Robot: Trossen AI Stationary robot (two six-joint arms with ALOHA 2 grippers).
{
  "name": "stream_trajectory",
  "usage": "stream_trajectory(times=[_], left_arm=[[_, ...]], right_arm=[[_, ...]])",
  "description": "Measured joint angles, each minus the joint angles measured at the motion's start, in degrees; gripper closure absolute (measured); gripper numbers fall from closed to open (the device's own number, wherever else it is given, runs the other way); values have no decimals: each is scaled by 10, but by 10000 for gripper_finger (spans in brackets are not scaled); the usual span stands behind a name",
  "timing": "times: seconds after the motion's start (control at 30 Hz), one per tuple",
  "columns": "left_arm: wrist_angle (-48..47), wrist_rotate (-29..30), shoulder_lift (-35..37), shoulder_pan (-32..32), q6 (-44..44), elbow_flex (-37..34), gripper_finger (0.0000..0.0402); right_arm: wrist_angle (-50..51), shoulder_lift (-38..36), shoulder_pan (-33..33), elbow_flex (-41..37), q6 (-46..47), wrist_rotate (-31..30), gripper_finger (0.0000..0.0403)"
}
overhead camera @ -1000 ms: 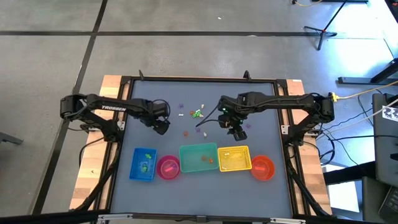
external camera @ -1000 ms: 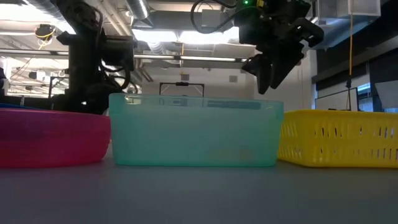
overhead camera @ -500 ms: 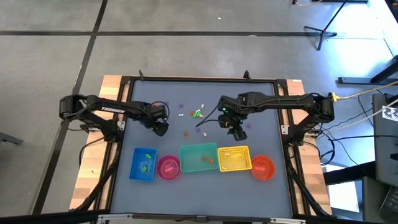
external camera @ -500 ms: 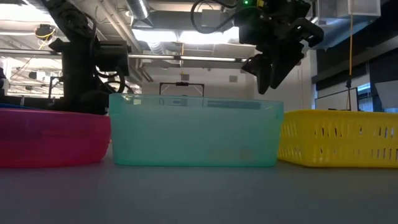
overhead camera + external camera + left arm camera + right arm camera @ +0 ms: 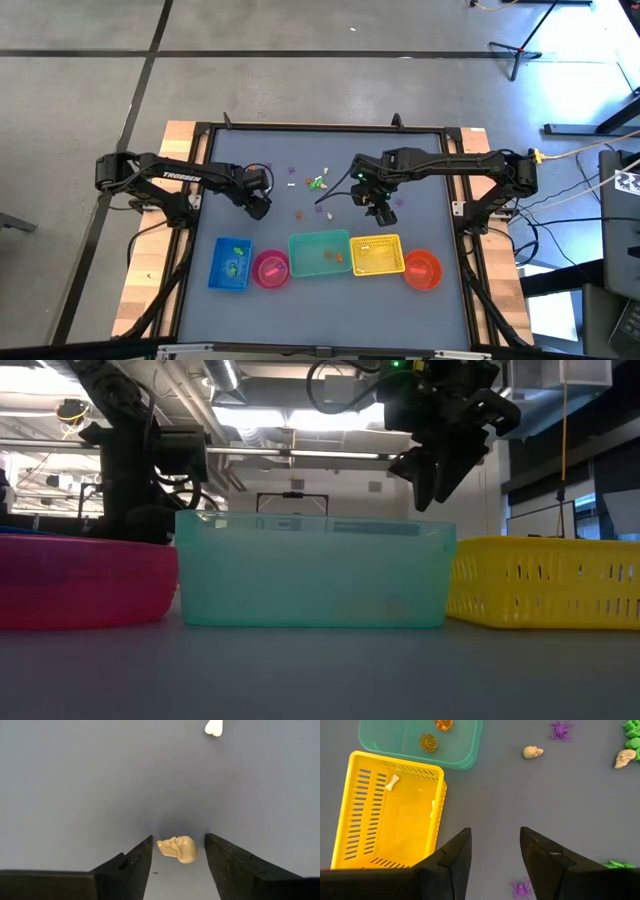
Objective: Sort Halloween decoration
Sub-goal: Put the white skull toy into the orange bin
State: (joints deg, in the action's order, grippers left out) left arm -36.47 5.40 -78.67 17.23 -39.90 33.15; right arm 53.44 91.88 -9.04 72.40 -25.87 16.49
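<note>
Left gripper (image 5: pixel 175 855) is down at the table's left-middle, jaws spread, not clenched, straddling a cream skull (image 5: pixel 178 848) lying crosswise between them. Right gripper (image 5: pixel 492 852) hovers released, empty.

Five containers (image 5: pixel 320 254) in a row along the table's (image 5: pixel 430 150) near edge, trinkets (image 5: pixel 318 183) scattered behind them.

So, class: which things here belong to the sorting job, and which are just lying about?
Job:
- cream plastic skull between the left tool's open fingers
- purple plastic spider
- white plastic bone in the yellow slotted basket
- teal plastic tub

Lying about:
- black tripod legs on the floor
- cables
</note>
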Motion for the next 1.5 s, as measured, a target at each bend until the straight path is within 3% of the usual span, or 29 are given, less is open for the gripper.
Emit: stream_trajectory(times=[1.5], left_arm=[[-4,-19,-1,0,-4,-1,239]], right_arm=[[0,0,0,0,0,0,237]])
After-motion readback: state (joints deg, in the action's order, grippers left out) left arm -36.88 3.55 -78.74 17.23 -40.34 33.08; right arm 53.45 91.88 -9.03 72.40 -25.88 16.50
